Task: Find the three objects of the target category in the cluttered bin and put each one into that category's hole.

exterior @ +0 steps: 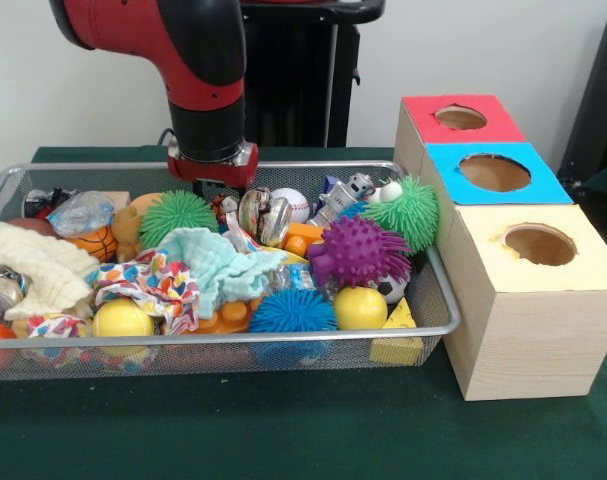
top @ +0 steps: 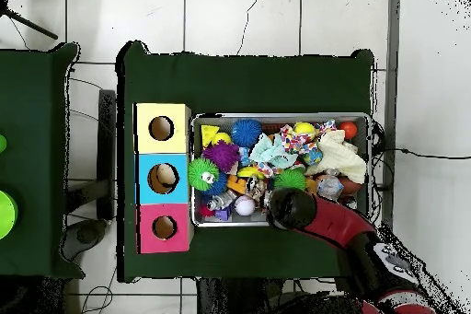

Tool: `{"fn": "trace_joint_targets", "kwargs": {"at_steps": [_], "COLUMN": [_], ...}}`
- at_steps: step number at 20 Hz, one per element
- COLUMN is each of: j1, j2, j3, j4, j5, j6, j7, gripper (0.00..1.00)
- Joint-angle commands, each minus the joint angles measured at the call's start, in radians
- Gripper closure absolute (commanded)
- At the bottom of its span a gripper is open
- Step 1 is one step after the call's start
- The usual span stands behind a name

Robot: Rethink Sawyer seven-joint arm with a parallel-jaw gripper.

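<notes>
Hovering my gripper point(exterior: 215, 190) low over the wire bin point(exterior: 438, 300), jaws hidden so I cannot tell their state, I am eyeing the things right below it because they lie unburied.

Your red and black arm point(exterior: 198, 70) comes down from above, its wrist pointing straight down. The gripper point(exterior: 218, 192) hangs low beneath the red collar, and its fingers are hidden, so you cannot tell their state. From overhead, the arm point(top: 336, 227) reaches in diagonally.
</notes>
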Motion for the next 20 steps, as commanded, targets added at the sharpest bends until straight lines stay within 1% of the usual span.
{"fn": "trace_joint_targets", "kwargs": {"at_steps": [1, 5, 6, 9, 10, 12, 17, 20], "j1": [-0.019, -0.011, -0.017, -0.039, -0.027, -0.007, 0.007, 0.039], "j2": [0.180, 0.201, 0.202, 0.202, 0.198, 0.186, 0.152, 0.090], "j3": [0.042, 0.035, 0.042, 0.061, 0.052, 0.036, 0.037, 0.032], "j4": [-0.041, -0.059, -0.057, -0.035, -0.041, -0.048, -0.049, -0.057], "j5": [-0.069, -0.084, -0.097, -0.111, -0.114, -0.090, -0.077, -0.064], "j6": [-0.127, -0.148, -0.168, -0.249, -0.237, -0.164, -0.126, -0.051], "j7": [0.083, 0.077, 0.068, 0.080, 0.079, 0.088, 0.083, 0.071], "gripper": [0.00, 0.00, 1.00, 1.00, 1.00, 1.00, 1.00, 1.00]}}
